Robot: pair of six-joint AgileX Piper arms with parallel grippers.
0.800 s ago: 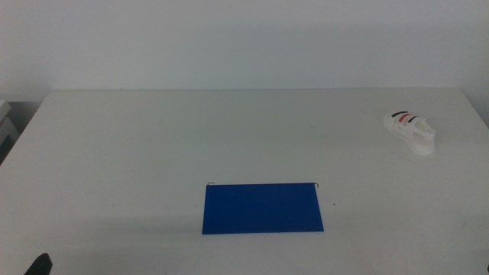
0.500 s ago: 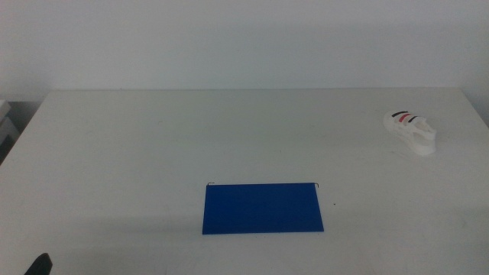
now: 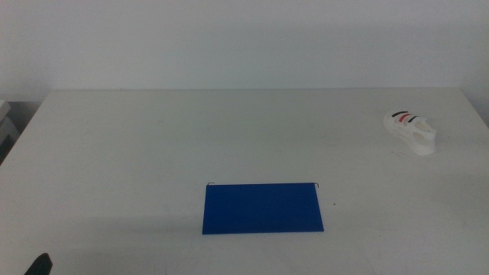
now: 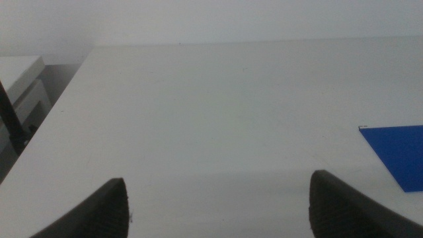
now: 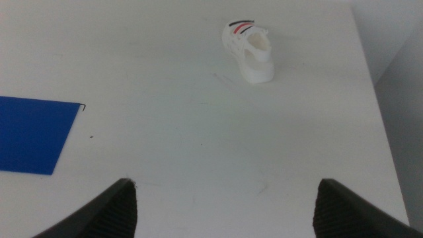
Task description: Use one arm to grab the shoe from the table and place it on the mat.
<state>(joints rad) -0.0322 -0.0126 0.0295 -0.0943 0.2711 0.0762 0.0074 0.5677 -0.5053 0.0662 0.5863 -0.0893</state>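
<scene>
The small white shoe (image 3: 411, 131) with black and red straps lies on the white table (image 3: 153, 145) at the far right. The deep-blue mat (image 3: 262, 207) lies flat near the table's front middle. My right gripper (image 5: 225, 208) is open and empty, set back from the shoe (image 5: 251, 49), with the mat's end (image 5: 33, 132) off to one side. It is out of the middle view. My left gripper (image 4: 218, 205) is open and empty at the front left, and only its tip (image 3: 38, 265) shows in the middle view. A corner of the mat (image 4: 396, 152) shows in the left wrist view.
The shoe sits close to the table's right edge (image 5: 377, 86). A grey-white unit (image 4: 20, 86) stands off the table's left edge, also visible in the middle view (image 3: 6, 122). A plain white wall (image 3: 244, 38) rises behind the table.
</scene>
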